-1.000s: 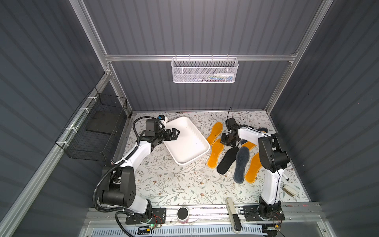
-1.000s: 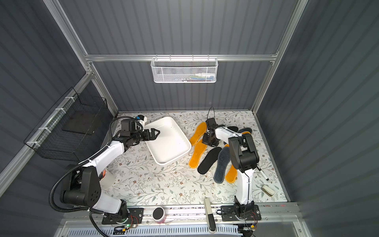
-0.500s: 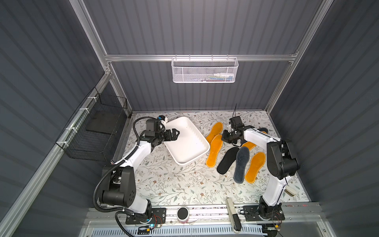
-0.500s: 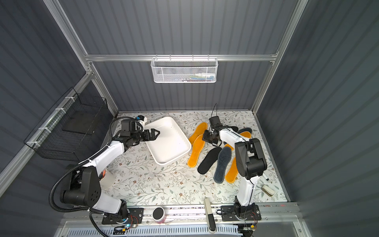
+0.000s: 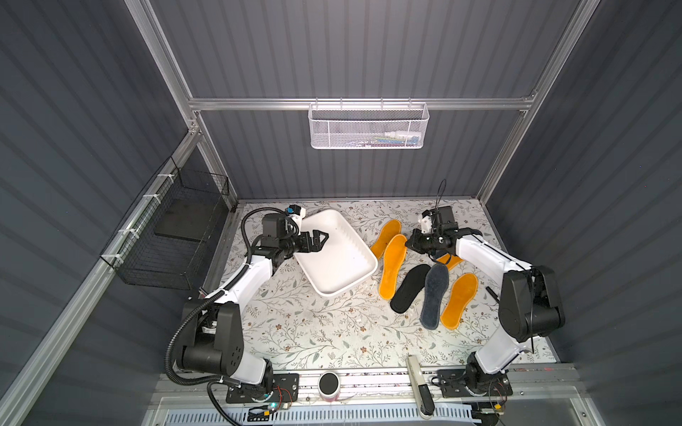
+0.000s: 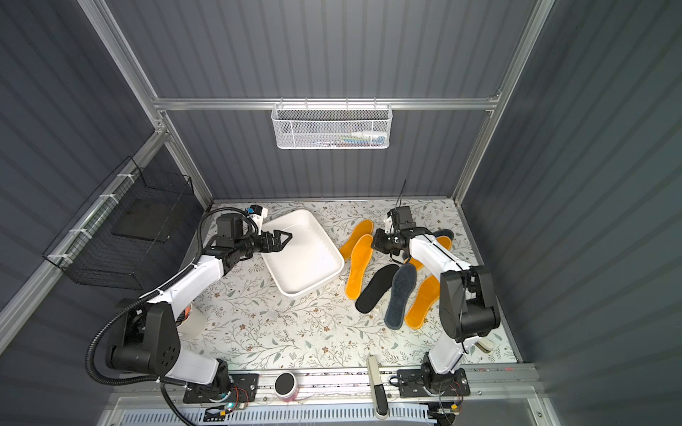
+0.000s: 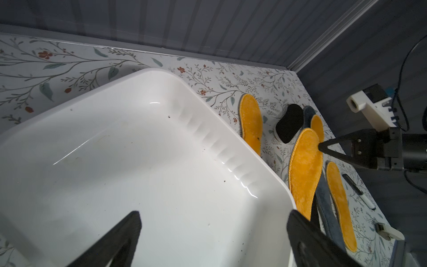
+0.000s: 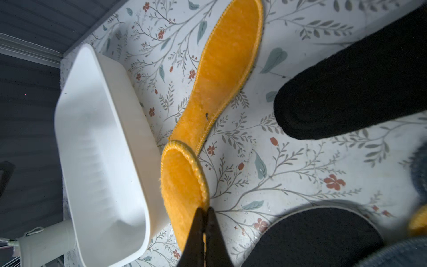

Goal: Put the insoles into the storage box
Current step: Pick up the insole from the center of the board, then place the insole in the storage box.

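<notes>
Orange insole (image 8: 182,185) pinched in right fingers (image 8: 196,238); left fingers (image 7: 120,238) wide, empty, above storage box (image 7: 138,150).

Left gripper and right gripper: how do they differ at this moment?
The left gripper has its jaws wide open and holds nothing; the right gripper is shut, pinching the edge of a fuzzy orange-yellow foot-shaped insole. The left gripper hangs over the shallow white plastic storage box; the right gripper sits outside it, low over the floral tabletop. Both are black and tapered.
</notes>
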Controlling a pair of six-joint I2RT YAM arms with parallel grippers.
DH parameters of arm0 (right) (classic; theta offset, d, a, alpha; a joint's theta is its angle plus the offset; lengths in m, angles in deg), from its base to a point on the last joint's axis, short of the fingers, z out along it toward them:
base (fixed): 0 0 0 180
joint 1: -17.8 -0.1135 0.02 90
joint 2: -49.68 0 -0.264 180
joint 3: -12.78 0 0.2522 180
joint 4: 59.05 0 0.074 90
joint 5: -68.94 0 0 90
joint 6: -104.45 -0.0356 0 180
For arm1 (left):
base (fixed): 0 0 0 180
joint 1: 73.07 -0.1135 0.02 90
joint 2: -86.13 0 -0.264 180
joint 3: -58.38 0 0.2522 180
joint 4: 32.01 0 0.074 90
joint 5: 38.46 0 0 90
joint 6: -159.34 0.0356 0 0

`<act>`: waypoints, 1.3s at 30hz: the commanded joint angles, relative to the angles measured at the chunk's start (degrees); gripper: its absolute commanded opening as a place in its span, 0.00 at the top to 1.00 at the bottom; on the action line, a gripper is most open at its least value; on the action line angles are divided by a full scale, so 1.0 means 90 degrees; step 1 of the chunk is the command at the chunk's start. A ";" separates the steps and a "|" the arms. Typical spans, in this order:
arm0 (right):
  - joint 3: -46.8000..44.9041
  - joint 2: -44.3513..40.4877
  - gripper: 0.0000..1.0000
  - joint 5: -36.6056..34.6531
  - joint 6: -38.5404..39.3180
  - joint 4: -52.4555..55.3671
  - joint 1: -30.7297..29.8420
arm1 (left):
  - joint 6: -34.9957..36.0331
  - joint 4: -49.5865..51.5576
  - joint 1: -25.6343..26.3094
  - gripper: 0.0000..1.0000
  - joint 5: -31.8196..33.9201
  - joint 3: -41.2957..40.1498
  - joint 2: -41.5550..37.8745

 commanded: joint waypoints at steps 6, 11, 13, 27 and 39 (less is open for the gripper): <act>-0.0080 -0.0622 1.00 0.0814 0.0020 -0.0092 0.0235 | -0.0024 -0.0981 0.0354 0.01 -0.0891 -0.0355 -0.0288; 0.0063 -0.0841 1.00 0.1117 -0.0077 -0.0029 0.0275 | -0.0016 -0.1410 0.0592 0.01 -0.1150 -0.0552 -0.0288; 0.0123 -0.0943 1.00 0.1241 -0.0141 -0.0046 0.0285 | 0.0023 -0.1634 0.0718 0.00 -0.1218 -0.0657 -0.0310; 0.0384 -0.1268 1.00 0.2204 -0.0834 -0.0588 0.0334 | 0.0004 -0.2765 0.1685 0.07 -0.1660 -0.0832 0.0043; 0.0591 -0.1094 1.00 0.2640 -0.1163 -0.1033 0.0210 | -0.0591 -0.3837 0.2054 0.26 -0.2066 -0.0710 0.0670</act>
